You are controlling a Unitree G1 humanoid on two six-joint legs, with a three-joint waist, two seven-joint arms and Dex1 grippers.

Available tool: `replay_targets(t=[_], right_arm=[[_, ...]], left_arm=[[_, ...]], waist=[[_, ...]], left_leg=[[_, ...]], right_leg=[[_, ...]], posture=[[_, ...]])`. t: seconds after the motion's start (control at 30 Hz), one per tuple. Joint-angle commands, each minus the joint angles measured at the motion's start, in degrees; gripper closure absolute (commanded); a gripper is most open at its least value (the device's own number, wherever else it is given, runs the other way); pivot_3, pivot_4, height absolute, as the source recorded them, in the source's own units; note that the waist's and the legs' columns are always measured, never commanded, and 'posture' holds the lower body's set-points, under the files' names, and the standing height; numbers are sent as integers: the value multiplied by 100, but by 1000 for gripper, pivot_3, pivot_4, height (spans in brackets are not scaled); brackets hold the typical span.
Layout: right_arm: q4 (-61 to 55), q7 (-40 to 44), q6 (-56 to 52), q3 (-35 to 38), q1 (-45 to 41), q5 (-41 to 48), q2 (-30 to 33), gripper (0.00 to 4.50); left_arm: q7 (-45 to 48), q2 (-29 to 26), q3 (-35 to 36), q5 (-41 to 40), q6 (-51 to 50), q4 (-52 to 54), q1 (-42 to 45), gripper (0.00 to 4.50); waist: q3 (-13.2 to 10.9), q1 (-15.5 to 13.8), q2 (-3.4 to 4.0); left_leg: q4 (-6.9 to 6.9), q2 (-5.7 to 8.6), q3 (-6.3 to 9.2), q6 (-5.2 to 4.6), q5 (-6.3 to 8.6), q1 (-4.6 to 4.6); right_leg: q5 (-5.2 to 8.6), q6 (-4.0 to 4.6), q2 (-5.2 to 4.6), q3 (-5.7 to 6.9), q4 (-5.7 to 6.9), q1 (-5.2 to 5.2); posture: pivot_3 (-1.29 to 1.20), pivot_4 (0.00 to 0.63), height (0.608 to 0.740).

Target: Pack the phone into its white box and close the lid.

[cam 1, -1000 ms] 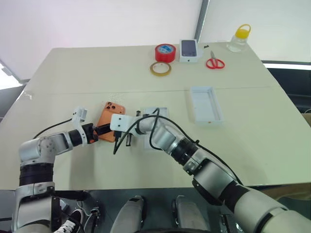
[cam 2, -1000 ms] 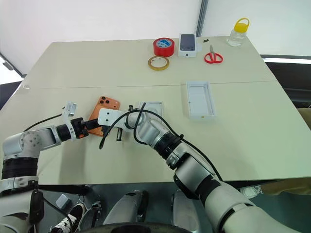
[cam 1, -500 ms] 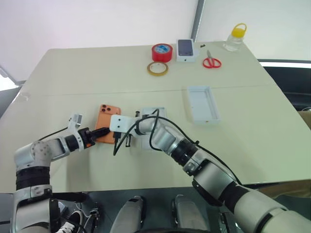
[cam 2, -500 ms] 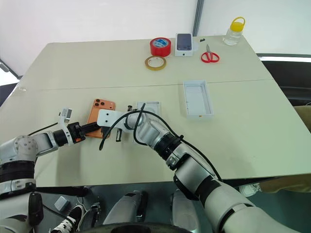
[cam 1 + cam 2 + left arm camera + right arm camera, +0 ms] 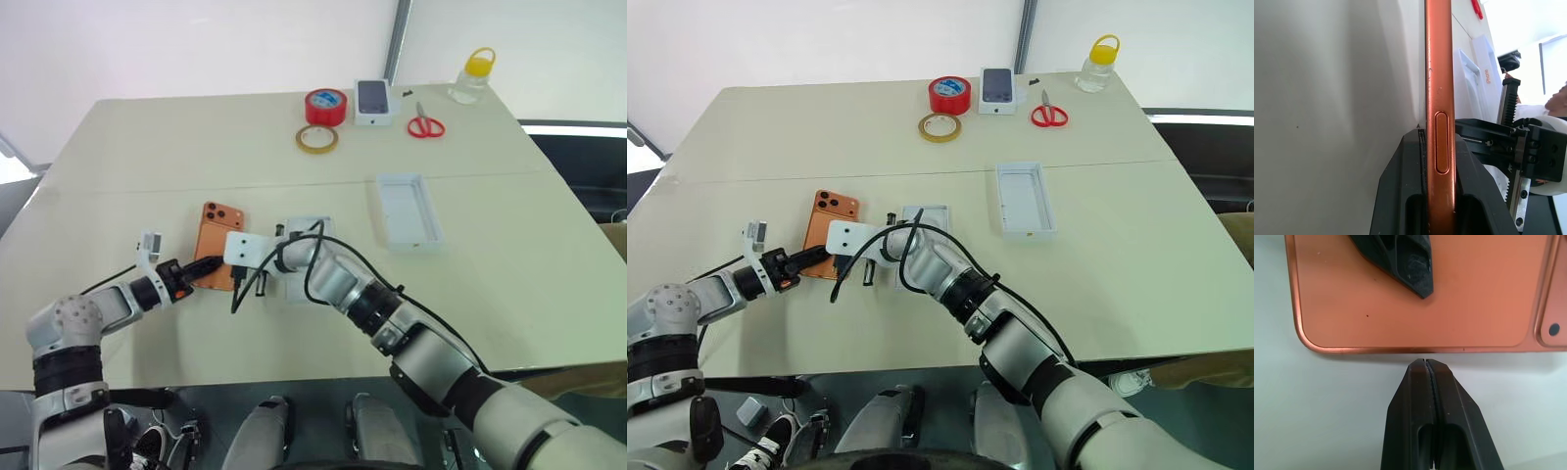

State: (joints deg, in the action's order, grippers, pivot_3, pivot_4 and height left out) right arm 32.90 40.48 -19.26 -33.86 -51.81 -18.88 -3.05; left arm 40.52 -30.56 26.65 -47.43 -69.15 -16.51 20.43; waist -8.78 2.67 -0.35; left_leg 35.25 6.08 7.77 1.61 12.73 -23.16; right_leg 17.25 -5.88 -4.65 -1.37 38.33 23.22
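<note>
Orange phone (image 5: 828,232): clamped at its near edge by left end effector (image 5: 813,258), just off desk (image 5: 1136,245).
Right end effector (image 5: 1426,369): clenched empty, just beside phone.
White box (image 5: 1025,201): empty, well right of both.
Left: packing, lid.

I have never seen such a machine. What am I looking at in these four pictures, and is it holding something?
This is a human-shaped robot with two arms, each ending in a hand of two black fingers. Two pictures come from cameras in its head, looking down at a table. The other two come from a camera on each wrist.

The left hand is pinching the near edge of the orange phone; the left wrist picture shows the phone's thin side between the fingers. The right hand is shut and holds nothing, its tips just beside the phone's edge.

On the table are an open white box, two tape rolls, scissors, a small carton and a jar.
</note>
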Motion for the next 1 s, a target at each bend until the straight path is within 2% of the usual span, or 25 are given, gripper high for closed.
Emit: replay_targets(t=[0.03, 0.17, 0.23, 0.27, 0.33, 0.47, 0.6, 0.7, 1.0], right_arm=[[-589, 97, 140, 425, 126, 392, 26, 4500], [-1262, 293, 244, 1001, 309, 1042, 90, 4500], [-1732, 877, -270, 1345, 395, 1662, 273, 4500], [-1899, 1091, -567, 1463, 426, 1877, 397, 3963], [-2281, 1397, -777, 1513, 596, 2089, 722, 3160], [-3358, 2211, -442, 1351, 1322, 2358, 1752, 1202], [-3946, 2746, 44, 1309, 1948, 2397, 2729, 1202], [-4164, 2857, 309, 1287, 2232, 2406, 3090, 1202], [-4128, 2544, 693, 1138, 2569, 2083, 3311, 1202]], left_arm=[[-144, 47, 262, -229, -246, -47, -140, 4465], [-369, 215, 742, -585, -235, 76, -154, 4465], [-509, 437, 1201, -1048, -238, 283, -194, 4465], [-667, 511, 1369, -1229, -365, 325, -204, 4500], [-849, 637, 1547, -1569, -560, 548, -296, 4500], [-1407, 926, 1844, -2125, -589, 893, -351, 4500], [-1899, 1244, 1804, -2470, -374, 1408, -412, 4500], [-2120, 1401, 1617, -2595, -279, 1674, -490, 4500], [-2476, 1546, 1118, -2901, -20, 1928, -529, 4500]], waist=[[-1, 2, -1], [-1, 11, -2], [-2, 9, -3], [-5, 1, -8], [-8, -15, -18], [-9, -69, -30], [-13, -49, -36], [-15, -7, -40], [-22, -55, -51]], left_leg=[[0, 0, 0, 0, 0, -2], [0, -1, 0, 0, 0, -7], [0, -2, -1, -2, 1, -9], [0, -3, -1, -3, 2, -13], [2, -3, 1, -4, 2, -14], [6, 0, 2, -10, 6, -19], [9, -1, 0, -10, 6, -27], [7, -5, -1, -10, 6, -26], [10, -7, -3, -9, 6, -25]], right_leg=[[0, 0, 0, 0, -1, 1], [0, 0, 0, -1, -1, 6], [0, 0, 1, 0, -1, 7], [0, 0, 0, 0, -2, 4], [0, 0, 0, 4, -3, 5], [0, -1, -5, 8, -21, 0], [0, -2, -5, 7, -16, -13], [-1, -2, -3, 7, -16, -15], [-1, 0, -2, 6, -16, -17]], posture=[[0, 150, 740], [0, 150, 740], [0, 150, 740], [0, 150, 740], [0, 150, 740], [0, 150, 740], [0, 150, 740], [0, 150, 740], [0, 150, 740]])
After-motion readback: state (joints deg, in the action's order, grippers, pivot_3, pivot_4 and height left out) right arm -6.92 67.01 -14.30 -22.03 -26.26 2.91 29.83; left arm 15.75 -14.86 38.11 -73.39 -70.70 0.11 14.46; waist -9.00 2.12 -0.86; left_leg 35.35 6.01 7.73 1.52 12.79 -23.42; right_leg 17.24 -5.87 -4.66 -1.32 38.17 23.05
